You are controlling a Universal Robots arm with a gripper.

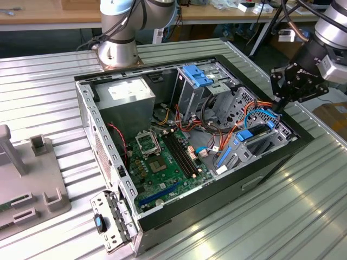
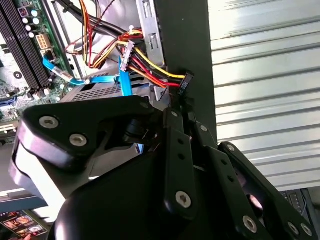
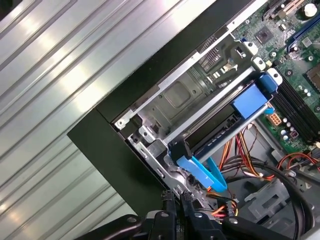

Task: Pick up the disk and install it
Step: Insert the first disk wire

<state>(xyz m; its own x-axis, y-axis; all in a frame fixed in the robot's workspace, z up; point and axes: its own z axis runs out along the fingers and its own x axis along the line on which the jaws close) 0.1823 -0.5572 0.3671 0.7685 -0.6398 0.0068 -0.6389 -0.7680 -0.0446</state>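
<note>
The disk (image 3: 222, 127) sits in the metal cage (image 3: 182, 97) at the front corner of the computer case (image 1: 260, 181), on the exterior view's right. In the first wrist view you can see its dark edge lying between two silver rails. A bright blue tab (image 3: 248, 102) is at one end. At the other end there is another blue bit, just beside a flat blue cable (image 3: 212, 175).

Your gripper (image 1: 277, 106) hangs over that same corner of the case, well apart from the green board (image 1: 162, 157). Its two fingers (image 3: 166, 205) are close together, so the hand is narrow, and it is not holding the disk. The tips are right by the end of the cage, near the spot where the red and yellow wires (image 2: 150, 70) plug in. You cannot tell if the tips touch the cage or the disk.

The case lies open on its side on a silver table (image 1: 303, 211) with long ridges. Inside it, the green board lies flat with long black slots on it. A blue bracket (image 1: 196, 75) sits on top of a second cage farther back in the case. The arm's base (image 1: 116, 51) stands on the table behind the case. A grey holder (image 1: 27, 187) rests on the table at the exterior view's left, apart from the case
</note>
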